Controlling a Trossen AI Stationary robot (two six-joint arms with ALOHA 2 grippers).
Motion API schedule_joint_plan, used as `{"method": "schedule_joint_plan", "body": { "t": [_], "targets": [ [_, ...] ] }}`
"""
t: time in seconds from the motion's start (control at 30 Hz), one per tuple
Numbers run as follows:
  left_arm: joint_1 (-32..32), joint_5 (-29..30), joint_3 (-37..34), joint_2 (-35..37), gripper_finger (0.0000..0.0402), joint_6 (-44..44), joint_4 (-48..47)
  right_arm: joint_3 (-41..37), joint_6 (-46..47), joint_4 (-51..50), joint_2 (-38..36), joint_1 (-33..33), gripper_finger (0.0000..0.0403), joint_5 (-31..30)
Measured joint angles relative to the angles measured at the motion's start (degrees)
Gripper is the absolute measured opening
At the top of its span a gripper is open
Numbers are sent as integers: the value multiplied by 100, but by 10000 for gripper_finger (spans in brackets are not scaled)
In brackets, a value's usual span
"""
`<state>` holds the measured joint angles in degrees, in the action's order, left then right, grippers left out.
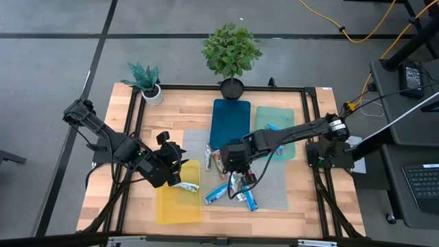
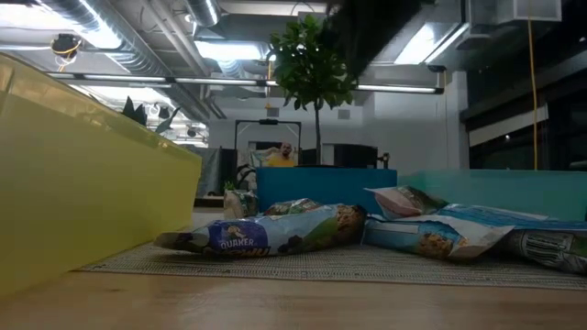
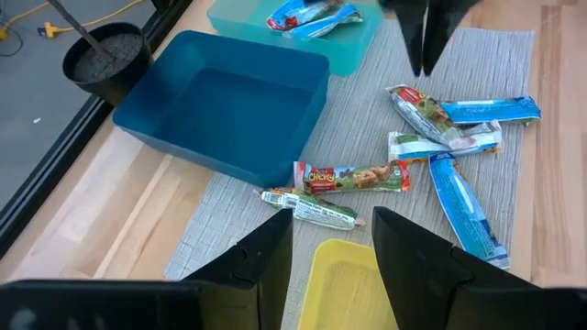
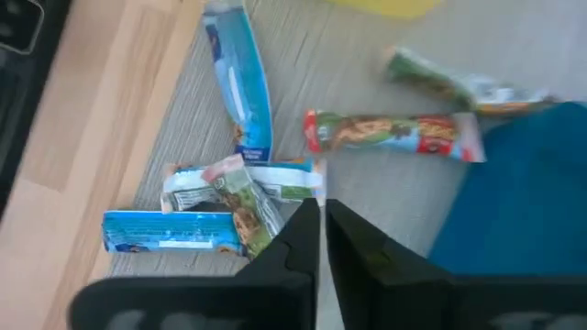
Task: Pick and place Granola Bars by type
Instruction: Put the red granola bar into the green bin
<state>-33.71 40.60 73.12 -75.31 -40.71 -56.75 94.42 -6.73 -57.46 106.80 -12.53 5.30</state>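
High view: the right pincer (image 1: 235, 167), its fingers nearly together and holding nothing, hangs over granola bars (image 1: 233, 189) scattered on the grey mat (image 1: 274, 195) of the worktop (image 1: 309, 213). The left pincer (image 1: 180, 167), part open and empty, hangs above the yellow tray (image 1: 175, 209). Two blue bars lie in the teal tray (image 3: 344, 55).

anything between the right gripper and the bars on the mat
Nothing visible. The right gripper, jaws nearly shut and empty, hangs over the clustered bars on the mat, with only open air between them.
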Motion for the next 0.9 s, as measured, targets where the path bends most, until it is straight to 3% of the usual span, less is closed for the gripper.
{"method": "schedule_joint_plan", "body": {
  "t": [0.23, 0.47, 0.6, 0.9],
  "targets": [
    [0, 0, 0, 0, 143, 0, 0, -726, -92, 117, 5, -61, 144, 212],
    [2, 0, 0, -1, 143, 0, -2, -1436, 423, 1092, 3, -172, 265, 468],
    [2, 2, 0, 0, 143, 0, -2, -1753, 643, 1535, 5, -193, 289, 443],
    [2, 0, -2, 0, 143, 0, -2, -2396, 822, 2133, 3, -291, 291, 489]
  ]
}}
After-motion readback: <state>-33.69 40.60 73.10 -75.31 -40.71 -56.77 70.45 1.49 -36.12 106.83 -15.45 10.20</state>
